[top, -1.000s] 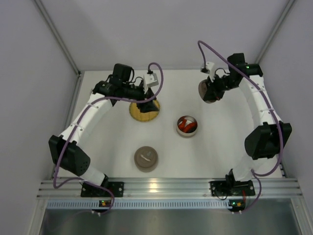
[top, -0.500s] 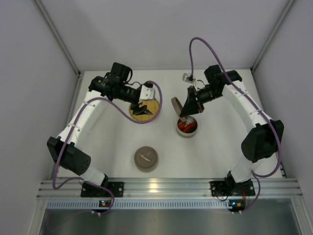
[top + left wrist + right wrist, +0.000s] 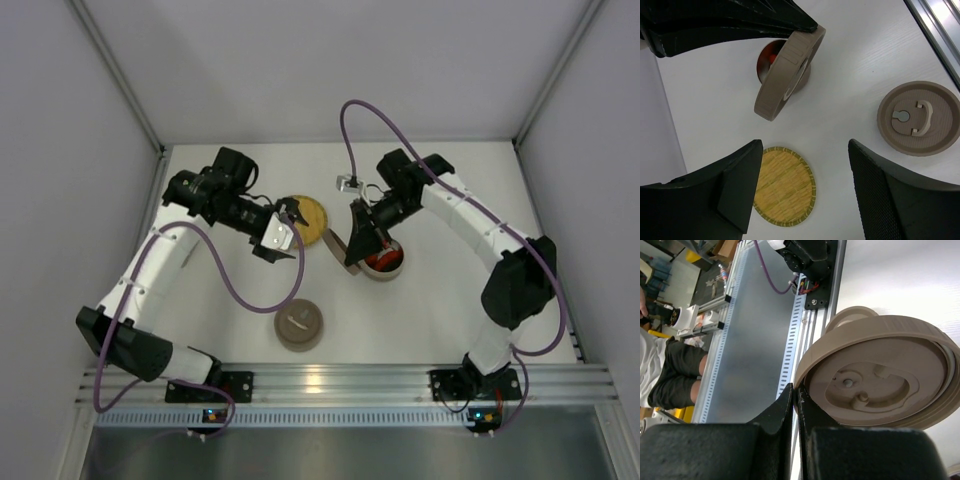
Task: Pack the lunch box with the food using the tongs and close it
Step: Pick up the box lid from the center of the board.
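Observation:
The lunch box (image 3: 384,266) is a round tan bowl right of the table's middle, with red-orange food (image 3: 378,256) inside. In the left wrist view a red piece of the food (image 3: 771,58) shows behind the lid. My right gripper (image 3: 358,236) is shut on the rim of a tan round lunch box lid (image 3: 345,250) (image 3: 880,380). It holds the lid (image 3: 788,75) tilted on edge in the air, left of the bowl. My left gripper (image 3: 290,214) (image 3: 805,192) hangs open and empty over the table beside the yellow plate. The tongs are out of view.
A round yellow woven plate (image 3: 312,218) (image 3: 785,186) lies bare at the back middle. A second tan lid piece (image 3: 299,324) (image 3: 919,117) rests flat near the front. The aluminium rail (image 3: 340,382) runs along the near edge, and grey walls close in the other sides.
My right arm has swung left from the far right corner, carrying the lid to the bowl. My left arm has shifted slightly toward the front left, its jaws a little wider.

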